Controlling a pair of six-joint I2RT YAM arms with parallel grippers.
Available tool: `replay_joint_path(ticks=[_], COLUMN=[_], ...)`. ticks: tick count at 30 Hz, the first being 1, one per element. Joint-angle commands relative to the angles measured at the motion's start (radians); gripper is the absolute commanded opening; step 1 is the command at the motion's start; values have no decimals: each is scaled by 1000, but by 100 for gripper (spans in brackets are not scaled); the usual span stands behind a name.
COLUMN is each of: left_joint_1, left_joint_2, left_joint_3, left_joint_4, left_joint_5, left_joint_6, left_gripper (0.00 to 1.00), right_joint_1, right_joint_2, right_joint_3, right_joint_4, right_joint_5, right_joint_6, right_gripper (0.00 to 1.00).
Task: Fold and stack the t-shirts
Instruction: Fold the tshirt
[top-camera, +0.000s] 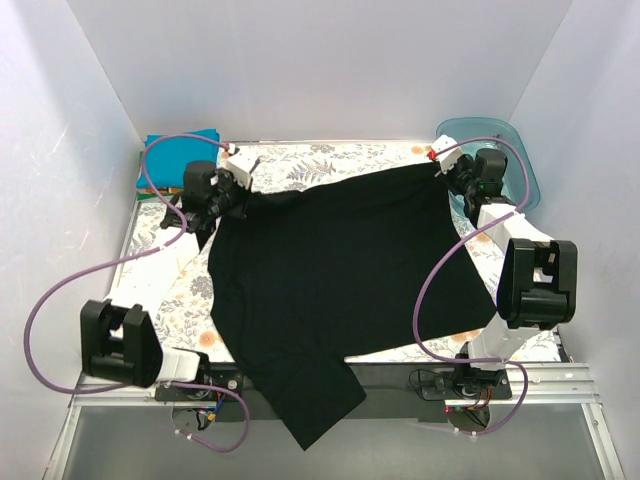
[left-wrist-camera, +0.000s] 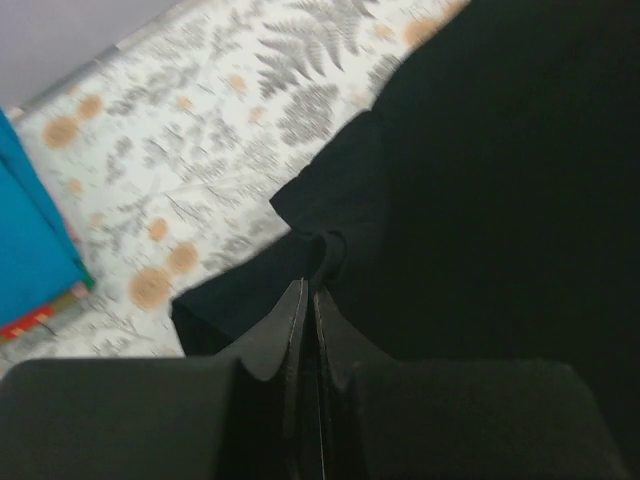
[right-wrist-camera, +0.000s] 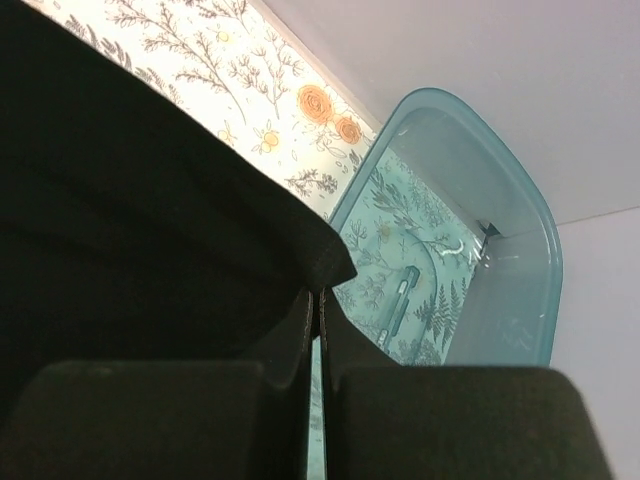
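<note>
**Black shirt's far edge held up, pinched at both far corners**

The black t-shirt is held spread over the middle of the floral tablecloth. One end hangs over the near table edge between the two arm bases.

At its far left edge, the left gripper has its fingers pressed together, with a bunched fold of the black cloth caught at their tips. At the far right corner, the right gripper is likewise pinched closed on the shirt's hemmed edge, and the cloth runs taut away from it.

A folded blue t-shirt sits in the far left corner, well apart from the black one, with slivers of red-orange and green cloth showing beneath it in the left wrist view. The teal plastic tub stands just beyond the right gripper, at the far right corner.
</note>
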Motion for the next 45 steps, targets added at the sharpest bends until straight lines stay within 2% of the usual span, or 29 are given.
replay_joint_path(ticks=[1, 4, 10, 17, 27, 35, 45], left_joint_1=[-54, -117, -235, -277, -364, -374, -377], left_joint_2=[-132, -176, -249, -266, -213, -210, -179], left_joint_3=[-37, -60, -136, -178, -135, -109, -90], left_joint_4=[-196, -316, -436, -488, -588, -649, -714], left_joint_5=[-55, -70, -103, 22, 149, 94, 172], left_joint_6=[-51, -132, -224, -254, -160, -122, -67], left_gripper=[0, 0, 0, 0, 0, 0, 0], right_joint_1=[-23, -29, -39, -52, -69, -88, -91], right_joint_2=[-60, -65, -74, -83, -92, -124, -152], right_joint_3=[-41, -63, -94, -155, -206, -246, -322], right_joint_4=[14, 14, 16, 16, 16, 14, 11], right_joint_5=[-28, -32, -55, -66, -75, -83, -92], right_joint_6=[-65, -94, -139, -215, -301, -364, -441], right_gripper=[1, 1, 1, 1, 1, 1, 1])
